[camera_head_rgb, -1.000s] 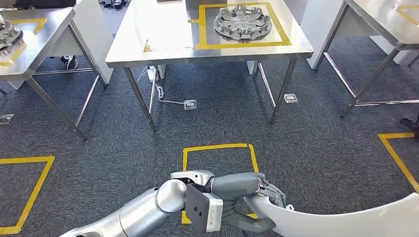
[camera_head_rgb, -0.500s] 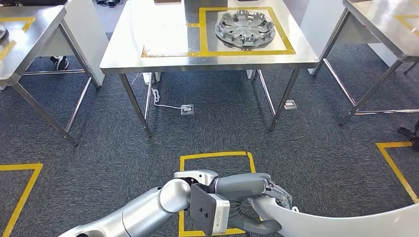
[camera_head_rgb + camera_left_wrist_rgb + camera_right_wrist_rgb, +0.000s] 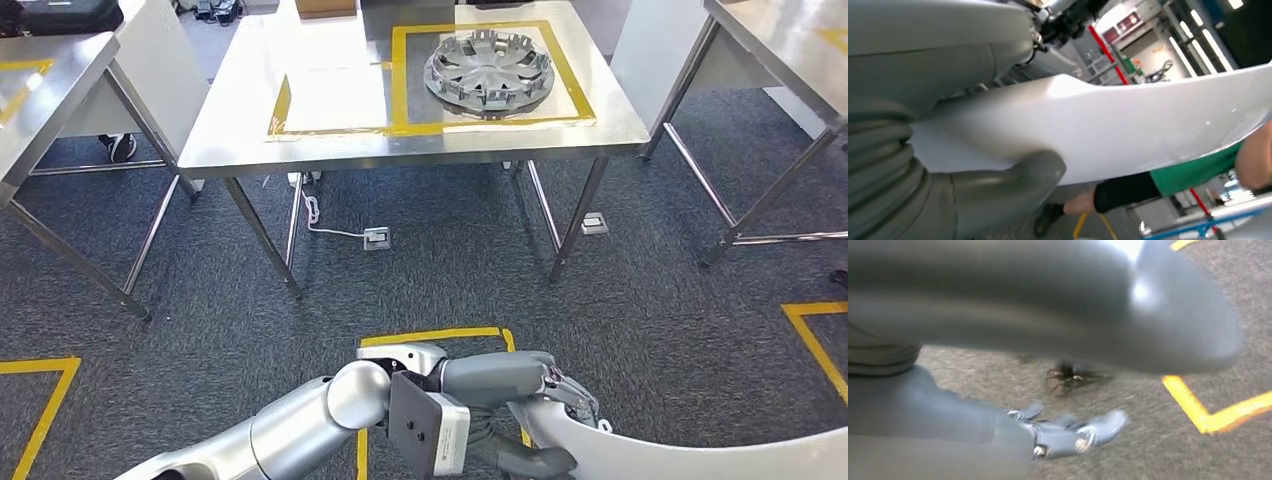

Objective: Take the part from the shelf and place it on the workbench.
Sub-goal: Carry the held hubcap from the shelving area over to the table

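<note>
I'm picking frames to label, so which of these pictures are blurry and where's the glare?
Head view: sharp, with glare on the steel workbench. Left wrist view: soft, the white part washed out. Right wrist view: motion-blurred, the right hand smeared.

A silver hubcap (image 3: 489, 68) lies inside a yellow tape square (image 3: 400, 75) on the far steel counter (image 3: 240, 120), above grey carpet (image 3: 450, 270).
</note>
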Controlling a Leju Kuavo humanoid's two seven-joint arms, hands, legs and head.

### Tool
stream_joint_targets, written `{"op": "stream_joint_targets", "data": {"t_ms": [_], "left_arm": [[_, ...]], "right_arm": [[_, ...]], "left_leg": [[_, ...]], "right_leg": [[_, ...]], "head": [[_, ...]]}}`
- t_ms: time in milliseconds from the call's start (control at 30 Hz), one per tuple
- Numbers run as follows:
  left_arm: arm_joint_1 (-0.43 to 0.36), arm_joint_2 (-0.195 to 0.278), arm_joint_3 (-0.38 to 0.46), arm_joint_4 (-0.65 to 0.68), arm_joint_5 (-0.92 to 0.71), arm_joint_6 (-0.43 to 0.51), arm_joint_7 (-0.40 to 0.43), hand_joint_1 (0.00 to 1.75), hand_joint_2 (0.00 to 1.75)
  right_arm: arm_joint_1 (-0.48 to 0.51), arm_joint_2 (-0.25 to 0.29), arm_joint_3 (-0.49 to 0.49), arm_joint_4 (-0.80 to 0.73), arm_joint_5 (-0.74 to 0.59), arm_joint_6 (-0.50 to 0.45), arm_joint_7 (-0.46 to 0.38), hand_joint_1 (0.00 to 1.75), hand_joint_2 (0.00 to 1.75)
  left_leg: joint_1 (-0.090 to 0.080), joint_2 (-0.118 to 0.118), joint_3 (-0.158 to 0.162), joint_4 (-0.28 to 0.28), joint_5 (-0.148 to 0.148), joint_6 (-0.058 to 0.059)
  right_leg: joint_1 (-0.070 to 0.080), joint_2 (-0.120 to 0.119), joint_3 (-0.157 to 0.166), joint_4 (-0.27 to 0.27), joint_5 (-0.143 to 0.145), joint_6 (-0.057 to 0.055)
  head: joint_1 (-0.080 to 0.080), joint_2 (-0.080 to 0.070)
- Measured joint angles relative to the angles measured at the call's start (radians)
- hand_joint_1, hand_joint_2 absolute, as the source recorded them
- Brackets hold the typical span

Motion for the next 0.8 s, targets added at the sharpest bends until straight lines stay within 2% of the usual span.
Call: {"op": "stream_joint_targets", "data": {"t_ms": [33,67,100,133,167,200,267,300,333,400,433,467,500,533,600,633,667,700,767,800], "left_arm": [[0.004,0.003,0.001,0.000,0.000,0.002,0.000,1.75,1.75],[0.009,0.006,0.003,0.000,-0.001,0.005,0.000,1.75,1.75],[0.014,0.009,0.005,0.000,-0.003,0.007,0.000,1.75,1.75],[0.019,0.012,0.006,0.000,-0.004,0.008,0.000,1.75,1.75],[0.022,0.015,0.007,0.000,-0.006,0.009,0.000,1.75,1.75],[0.024,0.017,0.008,0.000,-0.007,0.009,0.000,1.75,1.75],[0.028,0.022,0.010,0.001,-0.012,0.010,-0.001,1.75,1.75],[0.031,0.024,0.011,0.001,-0.016,0.011,-0.002,1.75,1.75],[0.034,0.026,0.013,0.001,-0.019,0.012,-0.004,1.75,1.75],[0.035,0.023,0.017,-0.002,-0.025,0.015,-0.009,1.75,1.75],[0.034,0.020,0.019,-0.003,-0.026,0.016,-0.011,1.75,1.75],[0.034,0.018,0.020,-0.004,-0.027,0.017,-0.012,1.75,1.75],[0.035,0.017,0.022,-0.005,-0.029,0.017,-0.012,1.75,1.75],[0.035,0.017,0.023,-0.004,-0.030,0.017,-0.012,1.75,1.75],[0.038,0.018,0.028,-0.003,-0.033,0.018,-0.012,1.75,1.75],[0.040,0.018,0.031,-0.002,-0.034,0.019,-0.012,1.75,1.75],[0.043,0.018,0.033,0.000,-0.035,0.020,-0.012,1.75,1.75],[0.045,0.018,0.035,0.000,-0.035,0.020,-0.012,1.75,1.75],[0.049,0.020,0.037,0.001,-0.036,0.022,-0.013,1.75,1.75],[0.050,0.021,0.038,0.002,-0.036,0.022,-0.013,1.75,1.75]], "right_arm": [[0.000,0.000,0.000,0.000,0.002,0.000,0.001,0.00,0.00],[0.001,-0.001,0.000,0.000,0.004,0.000,0.002,0.00,0.00],[0.002,-0.001,0.000,0.000,0.005,0.000,0.003,0.00,0.00],[0.002,-0.001,0.000,0.000,0.005,0.000,0.004,0.00,0.00],[0.003,-0.001,0.000,0.000,0.006,0.000,0.005,0.00,0.00],[0.003,-0.001,0.000,0.000,0.006,0.000,0.006,0.00,0.00],[0.002,0.002,0.000,0.000,0.006,0.000,0.013,0.00,0.00],[0.001,0.003,0.000,0.001,0.006,0.000,0.017,0.00,0.00],[0.000,0.005,0.000,0.001,0.006,0.000,0.021,0.00,0.00],[-0.002,0.003,0.000,0.001,0.006,-0.002,0.026,0.00,0.00],[-0.004,0.003,0.000,0.000,0.006,-0.002,0.028,0.00,0.00],[-0.006,0.002,0.000,0.000,0.006,-0.001,0.032,0.00,0.00],[-0.009,0.002,0.000,0.000,0.006,0.001,0.035,0.00,0.00],[-0.010,0.001,0.000,0.000,0.007,0.002,0.037,0.00,0.00],[-0.008,0.000,0.000,0.000,0.012,0.003,0.039,0.00,0.00],[-0.007,-0.001,0.001,0.000,0.015,0.002,0.039,0.00,0.00],[-0.006,-0.002,0.001,0.000,0.017,0.001,0.039,0.00,0.00],[-0.005,-0.003,0.001,0.000,0.017,0.000,0.039,0.00,0.00],[-0.003,-0.005,0.001,0.000,0.018,0.000,0.041,0.00,0.00],[-0.002,-0.005,0.002,0.000,0.018,0.000,0.042,0.00,0.00]], "left_leg": [[0.000,0.001,-0.048,0.063,-0.020,-0.004],[0.000,0.001,-0.094,0.109,-0.052,-0.006],[0.000,0.001,-0.130,0.131,-0.085,-0.007],[0.000,0.001,-0.153,0.127,-0.105,-0.005],[0.000,0.001,-0.164,0.097,-0.102,-0.002],[-0.002,0.001,-0.166,0.048,-0.066,0.004],[-0.009,0.001,-0.164,-0.064,0.061,0.020],[-0.013,0.000,-0.159,-0.100,0.111,0.027],[-0.015,-0.001,-0.155,-0.121,0.140,0.033],[-0.013,-0.004,-0.132,-0.129,0.144,0.044],[-0.010,-0.005,-0.118,-0.134,0.144,0.051],[-0.008,-0.004,-0.105,-0.135,0.140,0.056],[-0.006,-0.004,-0.092,-0.137,0.134,0.061],[-0.006,-0.004,-0.084,-0.137,0.125,0.064],[-0.006,-0.008,-0.065,-0.138,0.104,0.066],[-0.006,-0.011,-0.052,-0.138,0.092,0.065],[-0.006,-0.013,-0.037,-0.138,0.079,0.063],[-0.006,-0.015,-0.019,-0.138,0.064,0.061],[-0.007,-0.016,0.010,-0.136,0.036,0.054],[-0.009,-0.017,0.019,-0.135,0.023,0.048]], "right_leg": [[0.000,0.000,0.013,0.000,-0.011,-0.003],[0.000,0.001,0.026,0.000,-0.024,-0.004],[0.001,0.003,0.042,-0.001,-0.037,-0.005],[0.001,0.005,0.060,-0.001,-0.052,-0.005],[0.002,0.007,0.078,-0.001,-0.066,-0.005],[0.002,0.008,0.097,-0.001,-0.081,-0.004],[0.005,0.011,0.126,-0.001,-0.109,0.002],[0.006,0.012,0.138,-0.004,-0.123,0.008],[0.007,0.013,0.149,-0.002,-0.131,0.015],[0.009,0.014,0.164,0.012,-0.132,0.027],[0.010,0.013,0.157,0.043,-0.121,0.031],[0.009,0.012,0.131,0.089,-0.111,0.034],[0.008,0.010,0.092,0.147,-0.110,0.037],[0.008,0.010,0.046,0.203,-0.122,0.040],[0.007,0.009,-0.034,0.264,-0.192,0.047],[0.006,0.009,-0.058,0.260,-0.222,0.050],[0.005,0.009,-0.071,0.234,-0.228,0.052],[0.004,0.009,-0.073,0.187,-0.200,0.052],[0.005,0.006,-0.064,0.075,-0.068,0.047],[0.007,0.005,-0.057,0.040,-0.014,0.041]], "head": [[-0.002,0.000],[-0.003,0.000],[-0.004,0.000],[-0.005,0.000],[-0.006,0.000],[-0.007,0.000],[-0.009,0.000],[-0.011,0.000],[-0.011,0.000],[-0.011,0.000],[-0.010,0.000],[-0.008,0.000],[-0.006,0.000],[-0.003,0.000],[0.000,0.000],[0.001,0.000],[0.002,0.000],[0.004,0.000],[0.006,0.000],[0.007,0.000]]}}
